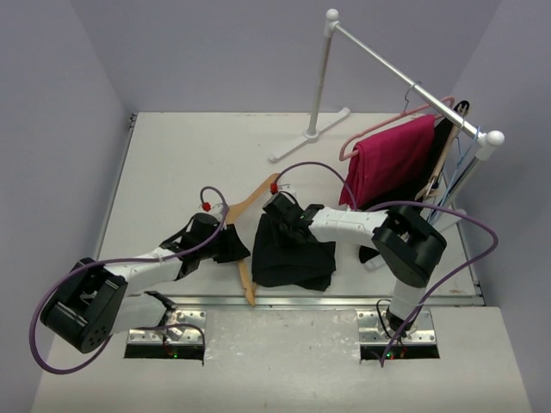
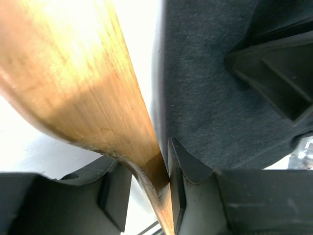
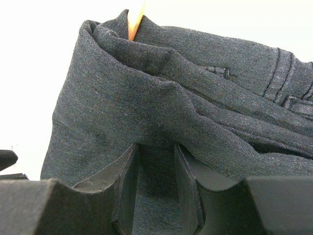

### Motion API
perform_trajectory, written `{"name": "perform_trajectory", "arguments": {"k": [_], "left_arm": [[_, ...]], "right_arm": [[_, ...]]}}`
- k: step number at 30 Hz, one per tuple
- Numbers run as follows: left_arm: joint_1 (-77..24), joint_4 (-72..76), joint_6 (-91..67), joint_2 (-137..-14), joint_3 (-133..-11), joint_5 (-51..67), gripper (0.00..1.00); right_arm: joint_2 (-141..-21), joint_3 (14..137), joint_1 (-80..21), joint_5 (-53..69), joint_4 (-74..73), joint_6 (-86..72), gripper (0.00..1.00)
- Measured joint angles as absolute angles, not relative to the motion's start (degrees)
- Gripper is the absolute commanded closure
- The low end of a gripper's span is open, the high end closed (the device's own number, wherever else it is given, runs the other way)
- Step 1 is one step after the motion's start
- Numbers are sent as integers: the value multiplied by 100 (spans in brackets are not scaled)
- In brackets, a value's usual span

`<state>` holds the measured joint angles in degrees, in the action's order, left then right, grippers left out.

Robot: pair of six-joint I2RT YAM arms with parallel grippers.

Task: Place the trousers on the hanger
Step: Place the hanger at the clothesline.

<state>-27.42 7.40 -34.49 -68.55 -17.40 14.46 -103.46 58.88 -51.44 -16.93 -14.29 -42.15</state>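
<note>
The black trousers point(image 1: 297, 258) lie bunched on the table between the two arms. The tan wooden hanger point(image 1: 250, 196) lies flat beside them, with one arm running toward the near edge left of the cloth. My left gripper point(image 1: 225, 245) is at the trousers' left edge. In the left wrist view the hanger point(image 2: 83, 73) passes between the jaws of my left gripper point(image 2: 146, 156), against the right finger with a gap at the left one, and trouser cloth point(image 2: 200, 107) lies to the right. My right gripper point(image 1: 274, 215) is at the trousers' far edge. Up close, my right gripper point(image 3: 156, 147) is shut on a fold of trousers point(image 3: 146, 98), and a hanger tip point(image 3: 134, 22) pokes out above.
A white clothes rack point(image 1: 320, 77) stands at the back right, its rail point(image 1: 396, 64) slanting toward the right. A magenta garment point(image 1: 392, 163) hangs there on a pink hanger point(image 1: 353, 146), with a black garment point(image 1: 443, 142) and a blue wire hanger point(image 1: 461, 163) behind. The table's near edge point(image 1: 301, 301) lies just below the trousers.
</note>
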Motion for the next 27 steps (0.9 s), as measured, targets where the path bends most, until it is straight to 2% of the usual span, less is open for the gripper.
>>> {"name": "perform_trajectory", "arguments": {"k": [3,9,16,23,27], "left_arm": [[-2747,904,-3584,-6568,-1530,1470,67],[-2771,1010,-3761,-5859,-1225,1434,92],[-2815,1709,-3947,-5869,-985,1480,97],[-2822,2297,-3992,-6204,-928,1476,96],[-2855,2515,-3994,-6280,-878,1412,100]], "right_arm": [[-10344,5880,-5129,-1669,-1416,-4224,64],[-10342,5856,-5108,-1623,-1374,-4263,64],[-10308,5785,-5107,-1599,-1260,-4325,64],[-10234,5649,-5099,-1574,-1109,-4348,65],[-10141,5482,-5074,-1508,-904,-4383,66]]}}
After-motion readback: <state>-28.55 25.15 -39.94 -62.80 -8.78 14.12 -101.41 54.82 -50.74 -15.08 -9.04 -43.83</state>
